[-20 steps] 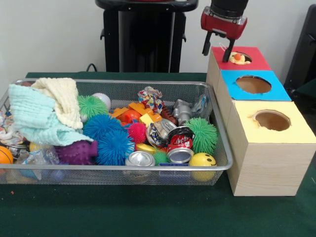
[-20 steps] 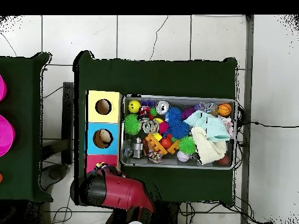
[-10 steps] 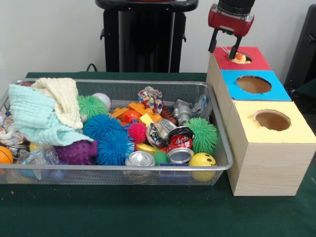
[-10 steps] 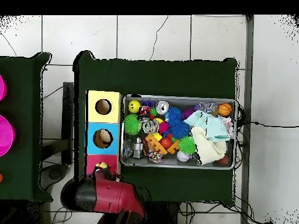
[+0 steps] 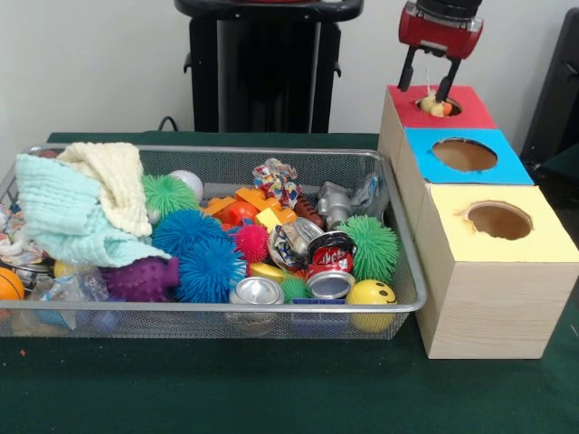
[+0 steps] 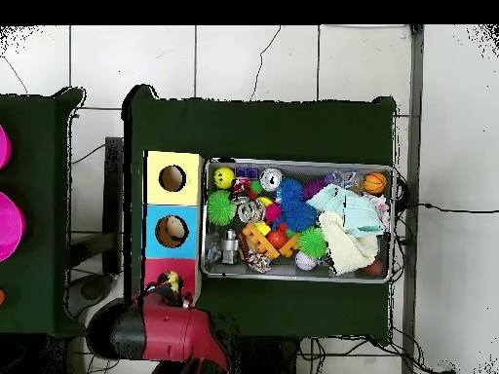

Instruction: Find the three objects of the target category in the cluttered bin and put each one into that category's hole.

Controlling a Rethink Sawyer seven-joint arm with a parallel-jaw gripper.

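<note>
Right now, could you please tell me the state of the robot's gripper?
Red and black gripper: open, holding nothing, its fingers apart above the small yellow and orange toy in the red-topped wooden box.

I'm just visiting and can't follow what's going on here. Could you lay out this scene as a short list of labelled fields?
Machine: red tool open, empty, above the red-topped box
Red box hole: small yellow and orange toy sits in it
Other boxes: blue-topped box and yellow-topped box in the same row; no toy seen in their holes
Bin: wire mesh basket beside the boxes
Bin contents: spiky balls, crushed cans, folded cloths, yellow smiley ball, blocks
Surface: dark green cloth
</note>
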